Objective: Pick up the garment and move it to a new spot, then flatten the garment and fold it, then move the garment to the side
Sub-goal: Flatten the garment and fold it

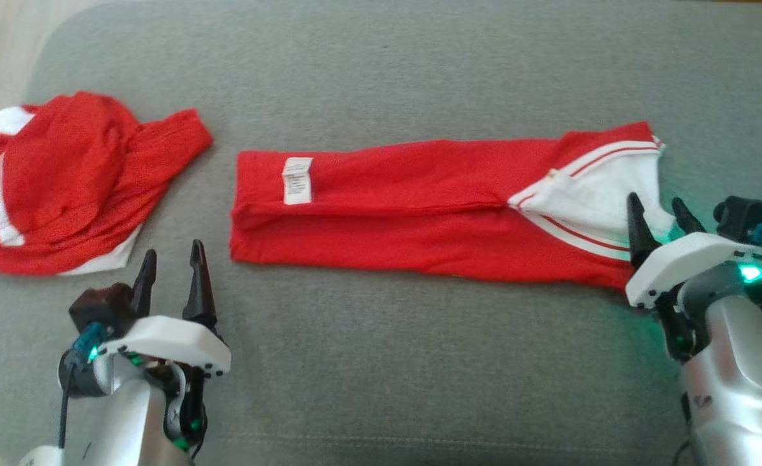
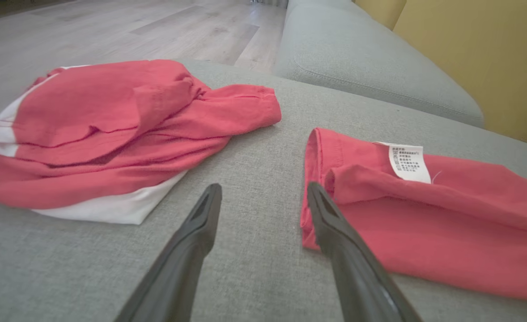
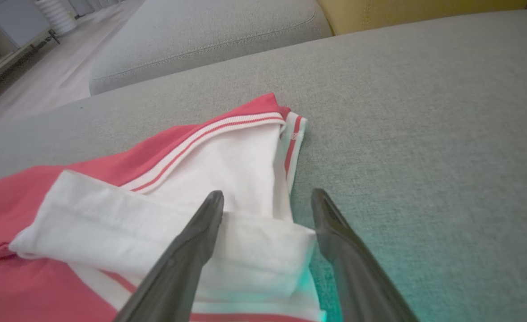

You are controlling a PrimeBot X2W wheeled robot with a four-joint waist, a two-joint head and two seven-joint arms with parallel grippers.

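1. Head view: garment (image 1: 420, 213), red, folded into a long strip, lies across the middle of the grey sofa (image 1: 381, 77). White label (image 1: 297, 180) near its left end, white collar part at its right end. Second red-and-white heap (image 1: 70, 188) crumpled at far left, apart from the garment.
2. Head view: left tool (image 1: 171, 255) sits just off the garment's lower left corner, fingers spread, nothing in them. Right tool (image 1: 654, 202) is at the garment's right end over the white part, fingers spread.
3. Left wrist view: left tool (image 2: 264, 187) wide open, bare sofa between the fingers. Its right finger overlaps the garment's (image 2: 447, 223) edge; can't tell if it touches. Heap (image 2: 111, 134) to the left, wood floor (image 2: 133, 27) beyond.
4. Right wrist view: right tool (image 3: 268, 193) wide open, holding nothing. The white folded flap of the garment (image 3: 227, 165) lies under and between the fingers, striped trim just beyond.
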